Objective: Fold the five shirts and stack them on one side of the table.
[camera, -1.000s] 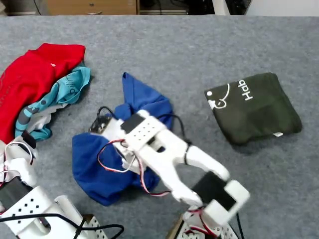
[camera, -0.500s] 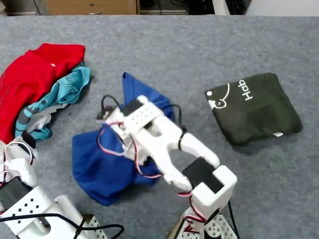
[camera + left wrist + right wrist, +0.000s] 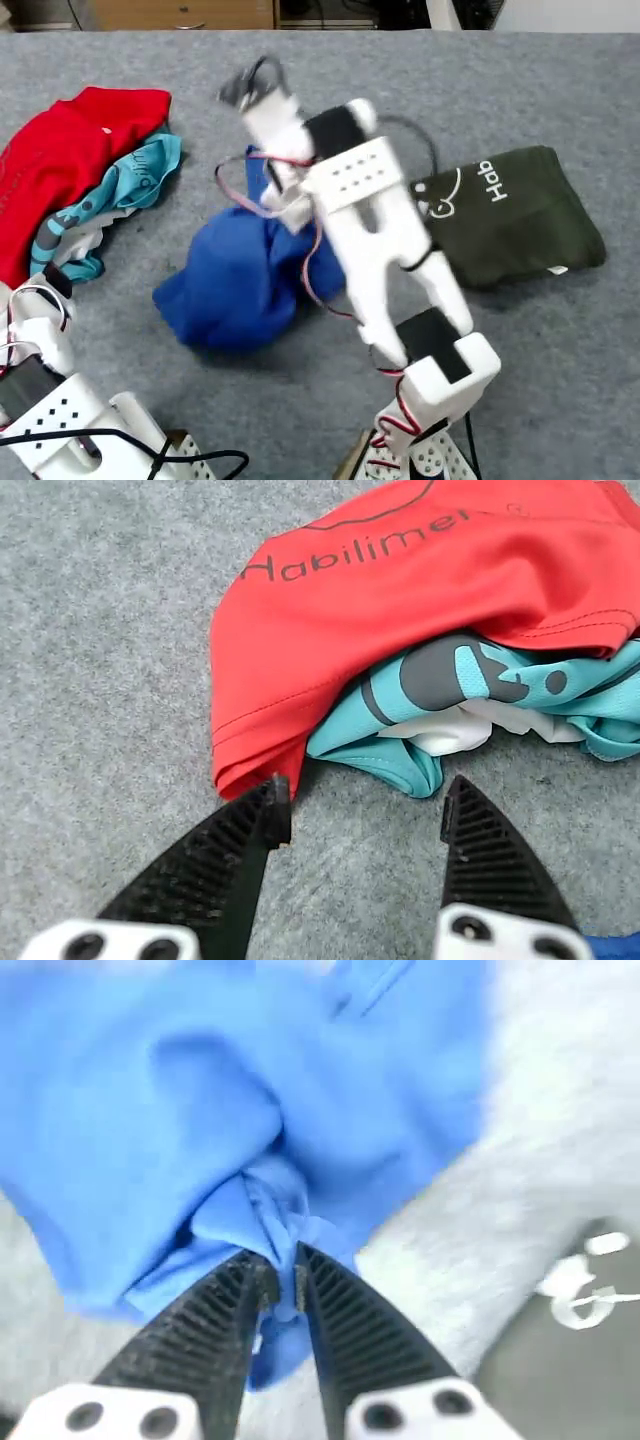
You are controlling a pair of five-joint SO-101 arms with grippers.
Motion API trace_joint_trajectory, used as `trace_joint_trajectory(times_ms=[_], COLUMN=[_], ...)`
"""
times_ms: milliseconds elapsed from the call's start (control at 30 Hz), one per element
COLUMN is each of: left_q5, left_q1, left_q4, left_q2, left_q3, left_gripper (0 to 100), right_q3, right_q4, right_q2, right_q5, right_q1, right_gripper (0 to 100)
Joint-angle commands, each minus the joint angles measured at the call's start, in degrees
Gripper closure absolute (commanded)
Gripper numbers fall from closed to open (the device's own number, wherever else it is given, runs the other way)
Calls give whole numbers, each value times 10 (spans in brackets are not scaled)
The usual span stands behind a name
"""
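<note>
— Any print?
— White lettering on the folded dark green shirt (image 3: pixel 520 215) at right, and dark lettering on the red shirt (image 3: pixel 70 160) at left (teal shirt (image 3: pixel 135 180) and white shirt (image 3: pixel 445 730) tucked beneath it).
— Grippers?
— The right gripper (image 3: pixel 280 1275) pinches the bunched blue shirt (image 3: pixel 245 275) mid-table, and its arm hides part of the cloth. The left gripper (image 3: pixel 365 800) is spread wide by the red hem.

A blue shirt (image 3: pixel 240 285) was seen crumpled in a loose bunch near the middle of the table (image 3: pixel 420 90), with a fold of it pinched between the closed jaws of the right gripper (image 3: pixel 282 1272). A dark green shirt (image 3: pixel 515 215) with white print uppermost was laid flat, folded into a compact rectangle, well apart from the blue one. On the opposite side, a red shirt (image 3: pixel 70 160) was heaped unfolded over a teal shirt (image 3: pixel 135 180), and a white shirt (image 3: pixel 450 730) was tucked beneath the teal one.
</note>
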Motion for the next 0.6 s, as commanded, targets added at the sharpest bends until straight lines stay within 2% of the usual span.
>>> trace_joint_trajectory(times_ms=[0,133,267,567], left_q5=[0,0,3,3], left_q1=[7,17,44,117], left_q4=[-4,-3,-1,0], left_q2=[0,0,0,0], left_q3=[-3,-7,-7,-8], left_gripper=[747,747,747,747], right_q3=[-170,-333,-467,-623], right_q4=[11,3,-47,-164], right_q2=[-43,-39,-40,-44], right_q5=[-8,-8,-6,-5], right_q1=[35,50,58,58], right_gripper=[994,994,994,994])
